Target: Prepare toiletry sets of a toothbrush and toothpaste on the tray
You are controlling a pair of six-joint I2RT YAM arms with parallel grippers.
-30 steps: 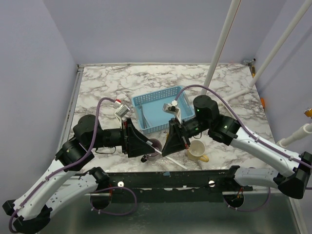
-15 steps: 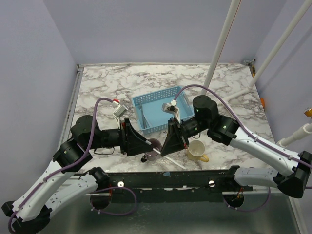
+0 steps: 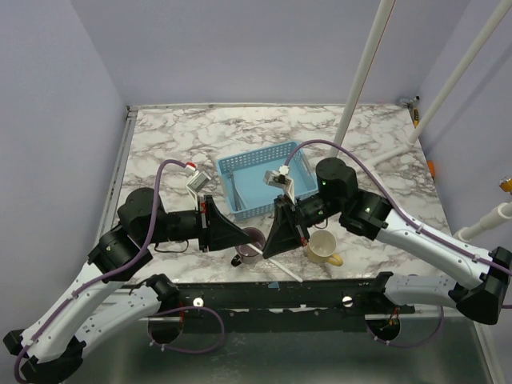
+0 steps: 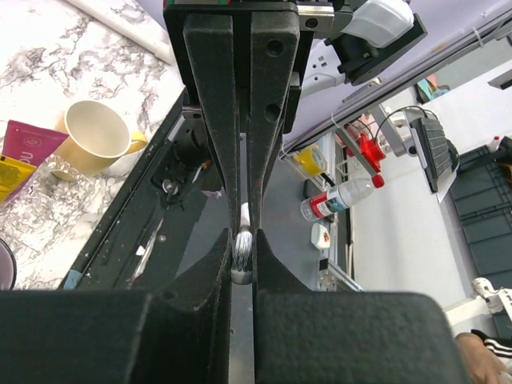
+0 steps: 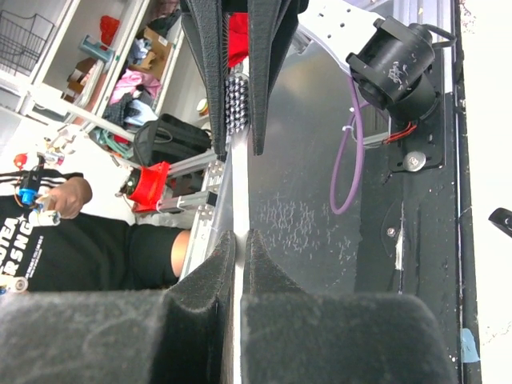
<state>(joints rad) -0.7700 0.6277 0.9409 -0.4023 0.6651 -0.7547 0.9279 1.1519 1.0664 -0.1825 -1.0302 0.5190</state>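
**Item: toothbrush** (image 3: 286, 270). A thin whitish stick with a bristled head.
- Location: lower centre of the top view, at the point where the two pairs of jaws meet. That is between the purple mug (image 3: 252, 238) and the cream mug (image 3: 322, 246), with its free end slanting to the lower right. It is not on the tray (image 3: 256, 154), which sits at upper centre, just beyond the jaws.
- Hold: both pairs of jaws are clenched on it, tip to tip. The left jaws grip the bristled head and the right jaws grip the handle.
- Handling (judged): light, stiff and smooth, so it is likely to swivel if pinched near one end. It is best taken at mid-handle. Bristles yield and give poor purchase (the left hold looks the weaker of the two).

**Item: tubes**, pink tube (image 4: 28, 142) and yellow tube (image 4: 10, 178).
- Location: left edge of the left wrist view, lying together on the counter (image 3: 184, 136) just beside the cream mug. Neither is on the tray.
- Handling (judged): soft, light and squashable. They call for a gentle pinch across the flat body.

**Views compared**
- Top: shows the layout of tray, mugs and arms. The jaws hide the grip itself and the tubes do not show.
- Left wrist: shows the bristles between the left jaws, and it is the only view with the tubes.
- Right wrist: shows the handle running through the right jaws with the bristles beyond. Only the black handle of the purple mug shows at the right edge; no tube or tray appears.
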